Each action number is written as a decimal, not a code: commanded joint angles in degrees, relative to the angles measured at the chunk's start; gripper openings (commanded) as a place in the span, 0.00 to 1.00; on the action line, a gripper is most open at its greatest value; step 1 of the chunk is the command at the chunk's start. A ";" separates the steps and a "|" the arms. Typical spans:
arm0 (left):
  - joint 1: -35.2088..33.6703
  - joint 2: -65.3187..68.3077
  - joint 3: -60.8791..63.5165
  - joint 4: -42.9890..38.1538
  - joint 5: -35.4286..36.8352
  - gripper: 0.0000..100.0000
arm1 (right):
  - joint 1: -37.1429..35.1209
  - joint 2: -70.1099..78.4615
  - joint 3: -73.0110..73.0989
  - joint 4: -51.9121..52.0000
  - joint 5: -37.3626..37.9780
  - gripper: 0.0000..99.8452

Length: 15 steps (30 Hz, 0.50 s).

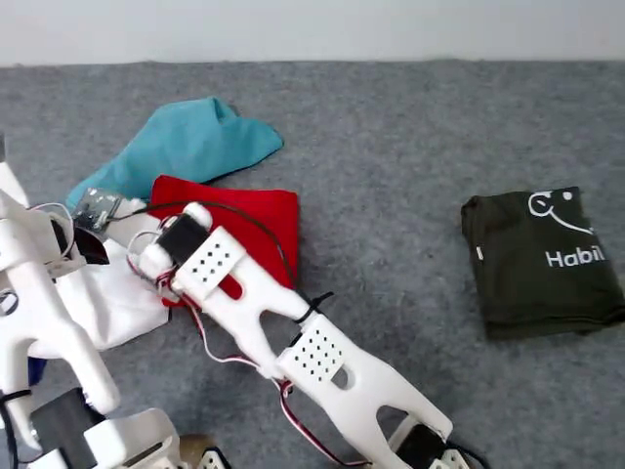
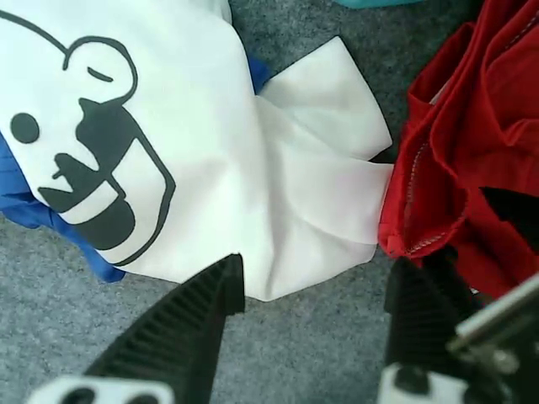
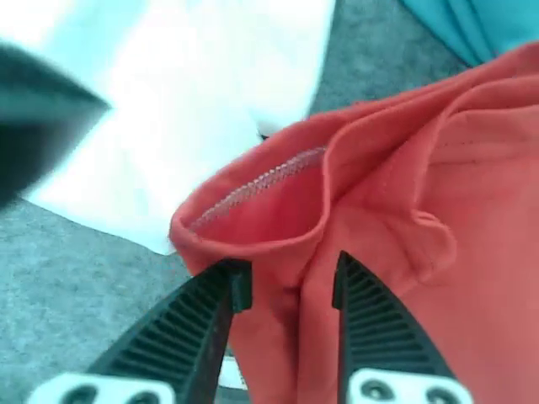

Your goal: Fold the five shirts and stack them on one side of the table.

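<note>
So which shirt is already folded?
The dark green shirt, a neat rectangle lying alone; the teal shirt, red shirt and white shirt lie rumpled together.

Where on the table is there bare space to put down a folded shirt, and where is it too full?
Free: the grey table between the red shirt and the green shirt, and the far strip right of the teal shirt. Crowded: the left side, where the white shirt lies beside the red and teal ones, with the left arm and right arm over them.
</note>
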State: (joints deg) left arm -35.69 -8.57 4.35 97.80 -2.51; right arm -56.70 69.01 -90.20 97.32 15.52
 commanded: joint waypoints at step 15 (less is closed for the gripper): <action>-8.70 -2.46 -7.87 0.97 -0.88 0.27 | 8.40 -8.13 -5.63 0.84 -0.09 0.16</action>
State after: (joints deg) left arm -40.70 -8.57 0.40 97.98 -2.51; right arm -51.96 65.76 -93.80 97.76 15.52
